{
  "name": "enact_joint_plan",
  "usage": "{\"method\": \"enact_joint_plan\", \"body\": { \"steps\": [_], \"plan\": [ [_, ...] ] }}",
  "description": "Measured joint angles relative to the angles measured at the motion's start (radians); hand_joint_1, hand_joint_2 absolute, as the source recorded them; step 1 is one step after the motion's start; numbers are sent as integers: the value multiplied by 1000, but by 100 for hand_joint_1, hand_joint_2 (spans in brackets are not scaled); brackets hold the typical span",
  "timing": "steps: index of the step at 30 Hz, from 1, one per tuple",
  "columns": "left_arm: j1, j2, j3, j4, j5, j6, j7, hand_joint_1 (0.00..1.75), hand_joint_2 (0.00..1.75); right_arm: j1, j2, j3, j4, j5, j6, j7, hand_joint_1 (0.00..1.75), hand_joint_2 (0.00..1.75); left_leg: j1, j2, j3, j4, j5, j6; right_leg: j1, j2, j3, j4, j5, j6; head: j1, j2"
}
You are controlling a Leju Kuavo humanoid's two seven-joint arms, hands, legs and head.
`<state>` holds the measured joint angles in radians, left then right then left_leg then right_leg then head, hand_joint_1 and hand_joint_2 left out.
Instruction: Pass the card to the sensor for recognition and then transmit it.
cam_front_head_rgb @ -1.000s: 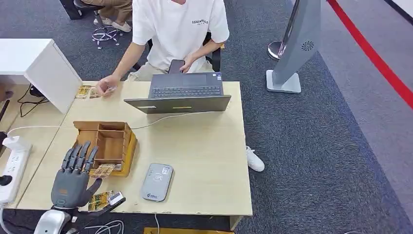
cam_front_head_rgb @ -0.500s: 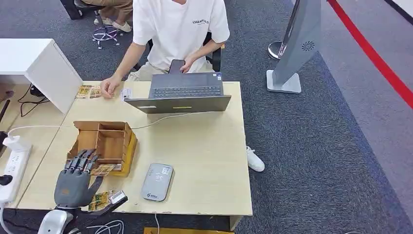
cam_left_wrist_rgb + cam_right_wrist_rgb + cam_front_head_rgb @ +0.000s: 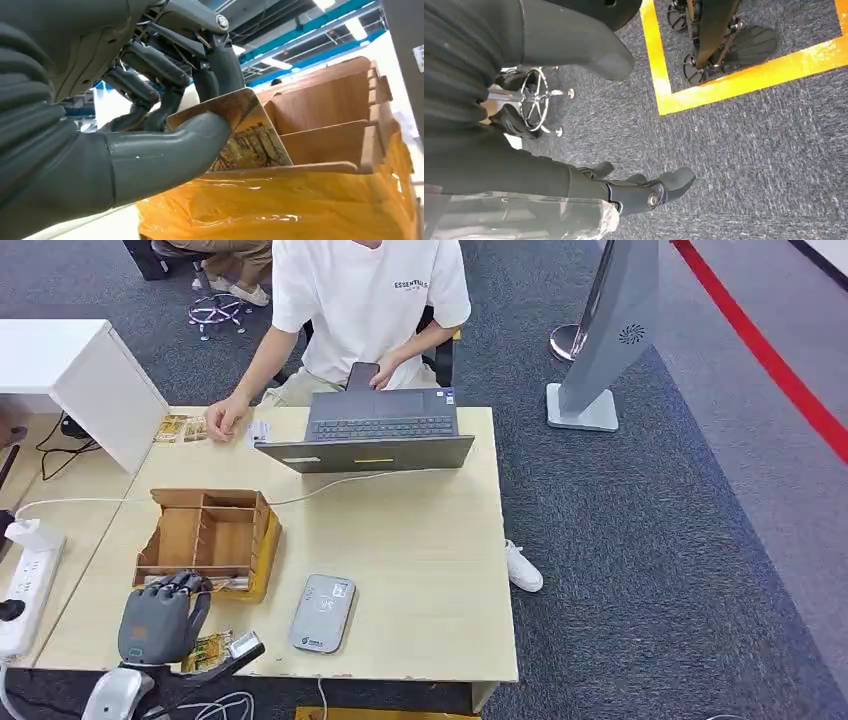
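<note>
1. Wooden organizer (image 3: 208, 532) sat on the desk (image 3: 430, 570) near its left edge, toward the front.
2. Left hand (image 3: 160, 618) was at the desk's front-left corner, just in front of the organizer, pinching a card (image 3: 247, 135) against the organizer's front edge.
3. More cards (image 3: 212, 648) lay at the front edge, just right of the left hand.
4. Sensor (image 3: 322, 613) lay near the front edge, right of the organizer and apart from it.
5. Laptop (image 3: 372, 435) stood at the back edge, centre-right.
6. Person (image 3: 365, 300) sat behind the desk, one hand (image 3: 225, 418) on the back-left corner beside loose cards (image 3: 180, 427).
7. Power strip (image 3: 25, 585) lay left of the desk.
8. Right hand (image 3: 644, 192) hung over the floor.
</note>
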<state>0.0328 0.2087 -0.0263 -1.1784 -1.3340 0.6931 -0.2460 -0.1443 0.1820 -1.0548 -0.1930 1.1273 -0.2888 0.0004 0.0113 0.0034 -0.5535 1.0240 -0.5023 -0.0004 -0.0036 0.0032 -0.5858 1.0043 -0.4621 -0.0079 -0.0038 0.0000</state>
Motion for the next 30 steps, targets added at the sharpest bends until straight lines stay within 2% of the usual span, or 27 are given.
{"method": "enact_joint_plan", "body": {
  "steps": [6, 10, 15, 20, 24, 28, 30],
  "plan": [
    [-2, 0, -6, -1, -9, 0, 14, 175, 175, 0, 0, 0, 0, -4, -1, 0, 0, 175, 0, 0, 0, 0, 0, 0, 0, 0, 0, 0, 0, 0, 0, 0],
    [2, 0, -15, -45, -14, 1, 19, 175, 175, 1, 0, 0, 0, -8, -3, 0, 0, 175, 0, 0, 0, 0, 0, 0, 0, 0, 0, 0, 0, 0, 1, 0],
    [14, 2, -66, -192, -25, -14, 67, 175, 175, 5, 0, 0, 0, -26, -4, 0, 0, 175, 0, -1, 0, 0, 0, 0, 0, -1, 0, 0, 0, 0, 1, 0],
    [-22, 27, -159, -377, -46, -174, 140, 175, 175, 16, -5, -3, 0, -38, 13, -14, 0, 175, 0, -1, 0, 0, 0, 0, 0, -1, 0, 0, 0, 0, 1, 0],
    [-79, 52, -242, -467, -16, -287, 155, 175, 175, 27, -10, -14, 0, -63, 17, -23, 0, 175, 0, -1, 0, 1, 0, 0, 0, -1, 0, 0, 1, 0, 0, 0],
    [-219, 68, -344, -541, 65, -456, 223, 175, 175, 33, -14, -28, 0, -76, 23, -32, 0, 175, 0, -3, -1, 1, 3, 1, 0, -3, -1, 0, 1, 0, 0, 0],
    [-314, 68, -377, -548, 78, -492, 269, 175, 175, 33, -16, -28, 0, -67, 29, -29, 0, 175, 0, -2, -1, 1, 3, 0, 0, -3, 0, 0, 3, -2, 1, 0]
  ]
}}
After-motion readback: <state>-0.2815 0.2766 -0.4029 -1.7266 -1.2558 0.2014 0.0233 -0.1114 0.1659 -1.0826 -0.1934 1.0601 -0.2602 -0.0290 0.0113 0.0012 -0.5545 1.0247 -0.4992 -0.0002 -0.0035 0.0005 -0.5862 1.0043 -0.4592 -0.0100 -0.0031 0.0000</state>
